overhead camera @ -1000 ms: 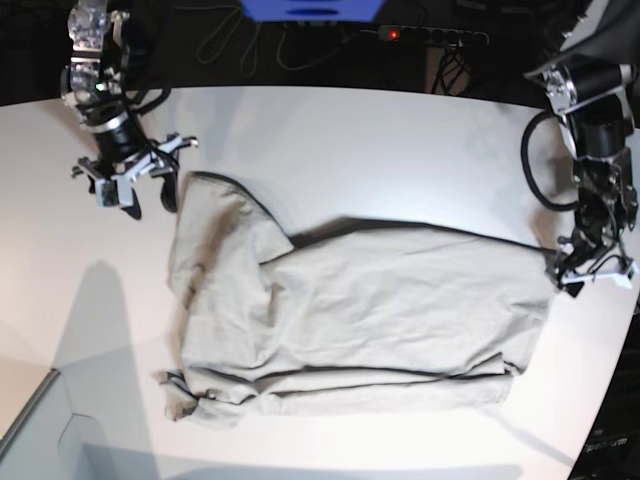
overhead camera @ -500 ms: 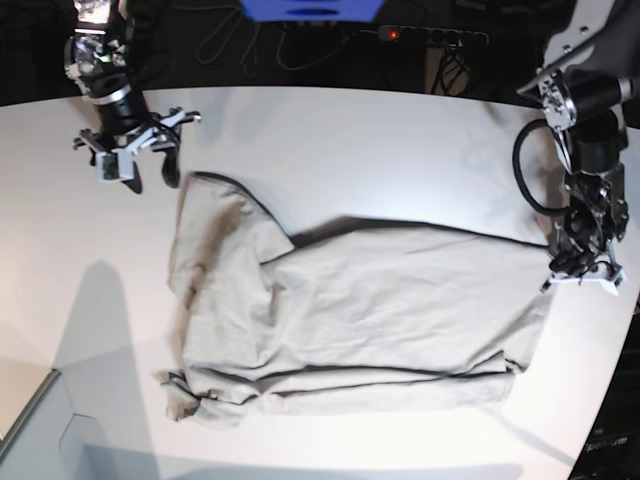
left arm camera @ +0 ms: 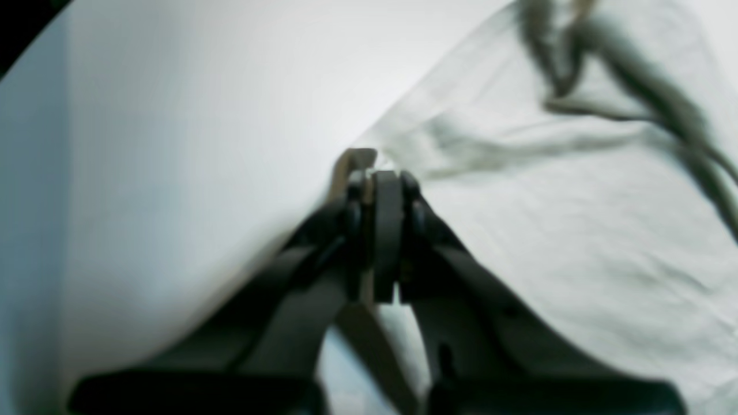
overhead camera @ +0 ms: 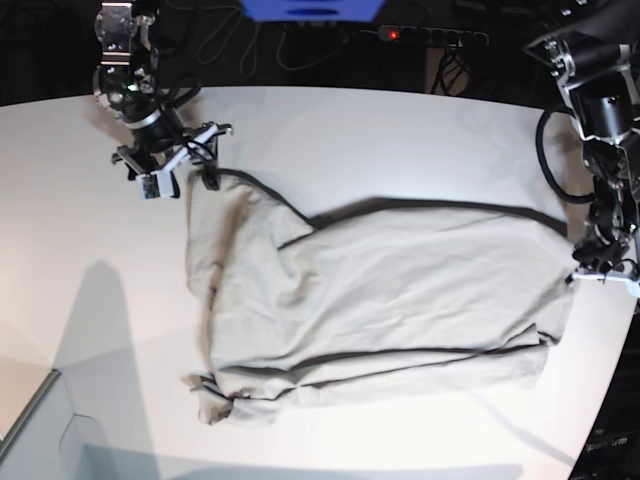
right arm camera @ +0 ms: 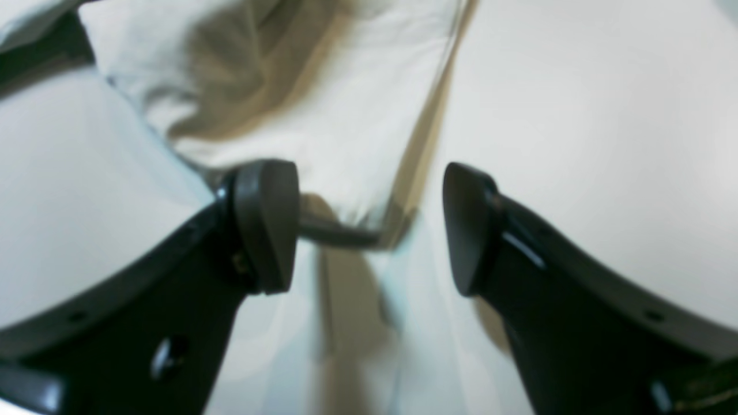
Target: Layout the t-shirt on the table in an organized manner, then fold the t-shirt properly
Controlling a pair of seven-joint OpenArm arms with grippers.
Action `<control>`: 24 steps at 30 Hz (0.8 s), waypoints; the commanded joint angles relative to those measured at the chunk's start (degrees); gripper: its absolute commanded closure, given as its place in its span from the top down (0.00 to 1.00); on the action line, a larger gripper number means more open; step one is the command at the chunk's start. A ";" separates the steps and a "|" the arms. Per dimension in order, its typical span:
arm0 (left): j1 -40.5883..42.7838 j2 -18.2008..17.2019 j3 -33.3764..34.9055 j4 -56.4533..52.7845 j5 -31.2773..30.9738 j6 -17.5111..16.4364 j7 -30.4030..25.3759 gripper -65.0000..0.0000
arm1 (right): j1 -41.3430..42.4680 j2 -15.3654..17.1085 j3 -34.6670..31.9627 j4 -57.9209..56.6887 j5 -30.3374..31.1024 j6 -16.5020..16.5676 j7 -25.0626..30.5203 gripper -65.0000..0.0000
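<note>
the t-shirt (overhead camera: 380, 300) lies on the white table (overhead camera: 350, 130), about in the middle of it, but it is not flat yet: one long fold runs along its lower side, another runs slanted across the upper left part, and a bunched piece sits at the lower left corner. the left claw (left arm camera: 377, 190) is at the right end of the shirt in the base view, and in its wrist view the two fingers are pressed together with a thin edge of cloth between them, so it looks clamped on the shirt's edge. i think it holds this corner so that it can pull the cloth tight or keep it anchored. the right claw (right arm camera: 369, 225) is at the upper left corner of the shirt in the base view, with its fingers (right arm camera: 268, 225) wide apart. in its wrist view the corner of the shirt lies between and just beyond the fingertips, and nothing is gripped. it seems placed there to take that corner, so both ends can be stretched away from each other. the long axis of the shirt goes left to right across the base view. i cannot tell for sure which end is the collar, because the folds hide it.
</note>
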 commanded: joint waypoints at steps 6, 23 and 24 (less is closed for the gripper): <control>-0.66 -0.98 -0.25 0.72 -0.19 -0.03 -1.12 0.00 | 2.19 0.05 -1.04 -4.37 0.80 0.22 1.37 0.60; -8.22 -0.89 2.30 11.88 0.25 -0.03 -0.85 0.00 | 8.70 5.85 0.90 14.18 0.80 0.22 1.28 0.00; -9.54 -1.07 4.58 13.11 0.25 -0.03 -1.20 0.00 | 11.07 5.85 2.30 14.09 0.80 0.22 1.28 0.00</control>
